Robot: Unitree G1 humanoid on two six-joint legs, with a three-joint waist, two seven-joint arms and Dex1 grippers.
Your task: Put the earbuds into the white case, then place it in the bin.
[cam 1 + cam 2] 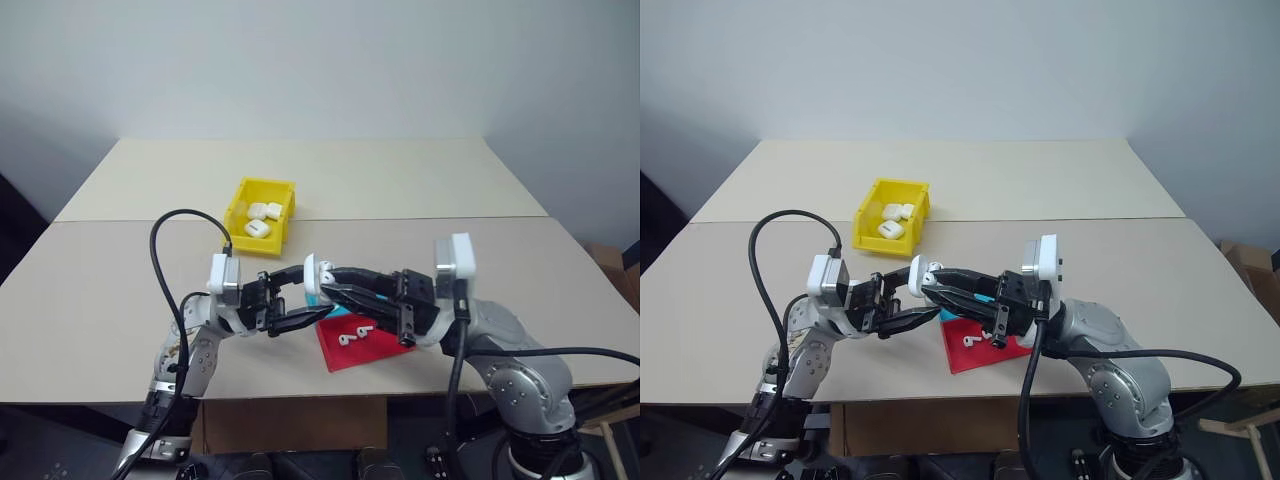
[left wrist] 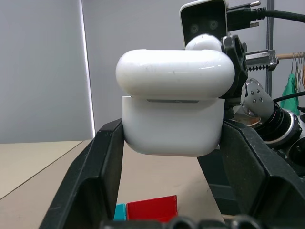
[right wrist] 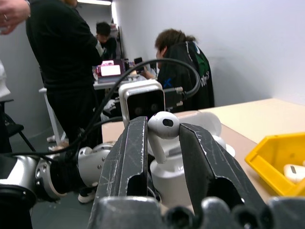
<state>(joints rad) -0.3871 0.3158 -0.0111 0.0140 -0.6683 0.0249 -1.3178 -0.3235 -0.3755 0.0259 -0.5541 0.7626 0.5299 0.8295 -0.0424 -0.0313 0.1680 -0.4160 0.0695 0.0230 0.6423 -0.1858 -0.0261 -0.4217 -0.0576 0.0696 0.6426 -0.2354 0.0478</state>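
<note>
The blue tray [image 1: 312,300] was almost wholly hidden behind the two grippers, only a sliver showing beside the red tray [image 1: 385,352]. In the head views the white case [image 1: 918,271] was a mere speck between black fingers (its lid's state unreadable there). The bin [image 3: 281,164] ran off the right wrist picture's edge, and the cases [image 1: 260,220] inside it were too small to count surely
</note>
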